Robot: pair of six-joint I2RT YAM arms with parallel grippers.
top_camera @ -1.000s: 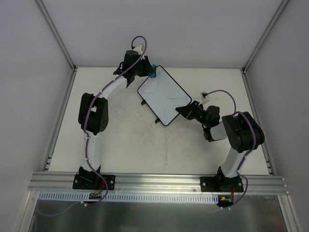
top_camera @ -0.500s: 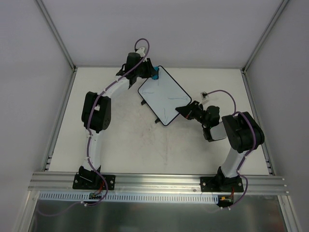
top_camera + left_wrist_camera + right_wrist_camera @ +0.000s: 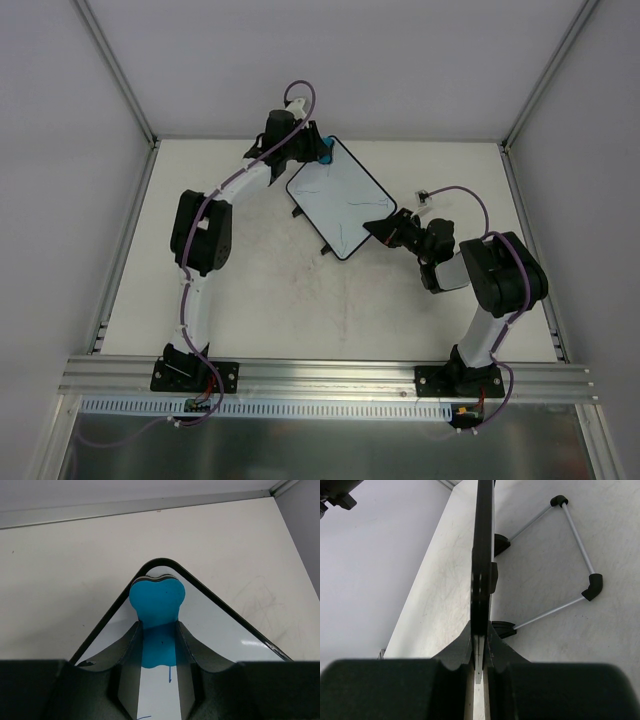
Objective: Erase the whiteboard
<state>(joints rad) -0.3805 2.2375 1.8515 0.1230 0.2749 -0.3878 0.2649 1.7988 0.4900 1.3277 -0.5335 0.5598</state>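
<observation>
Holds blue eraser point(image 3: 157, 600) clamped tight in L tool point(image 3: 157, 630), parked on far corner of whiteboard point(image 3: 340, 195), lying diagonal mid-surface point(image 3: 250, 300). Prob. needs to sweep toward near-right along board's long axis, down to R tool point(image 3: 384, 224), pinched shut on near-right edge. Has nudged eraser slightly rightward vs 1 s ago; hasn't shifted board or R arm.

Whiteboard point(image 3: 340, 197): flat white face, rounded corners, thin black rim, two small black tabs point(image 3: 298, 211) on its lower-left edge. Sits turned diagonally at far centre of tabletop point(image 3: 260, 290). Faint pen lines on face, a few short blue strokes near far corner.
</observation>
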